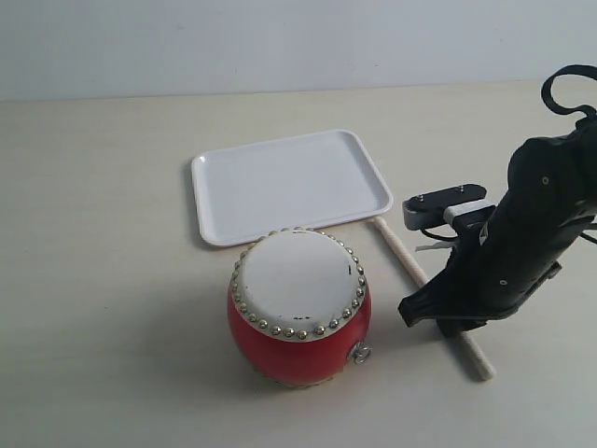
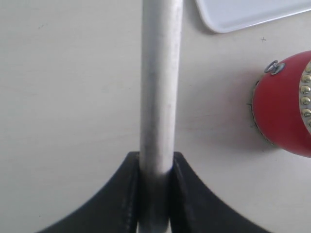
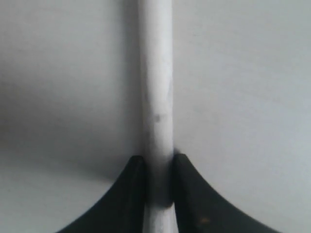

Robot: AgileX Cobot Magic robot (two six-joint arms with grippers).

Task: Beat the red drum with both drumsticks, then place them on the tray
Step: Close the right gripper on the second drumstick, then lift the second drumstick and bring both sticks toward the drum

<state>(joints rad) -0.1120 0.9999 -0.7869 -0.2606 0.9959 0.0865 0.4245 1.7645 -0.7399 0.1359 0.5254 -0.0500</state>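
Note:
The red drum (image 1: 298, 310) stands upright in front of the white tray (image 1: 289, 182), which holds nothing. One drumstick (image 1: 399, 250) lies on the table right of the drum, its far tip near the tray's corner. My right gripper (image 1: 446, 317) is down over its middle, and the right wrist view shows the right gripper (image 3: 158, 162) shut on this drumstick (image 3: 156, 87). In the left wrist view the left gripper (image 2: 156, 160) is shut on the other drumstick (image 2: 160, 73), with the drum (image 2: 284, 104) and a tray corner (image 2: 238, 12) off to one side. The left arm is outside the exterior view.
The pale table (image 1: 103, 280) lies bare to the left of the drum and tray. A pale wall (image 1: 280, 37) rises behind the table's far edge. The right arm's black body (image 1: 522, 233) fills the right side.

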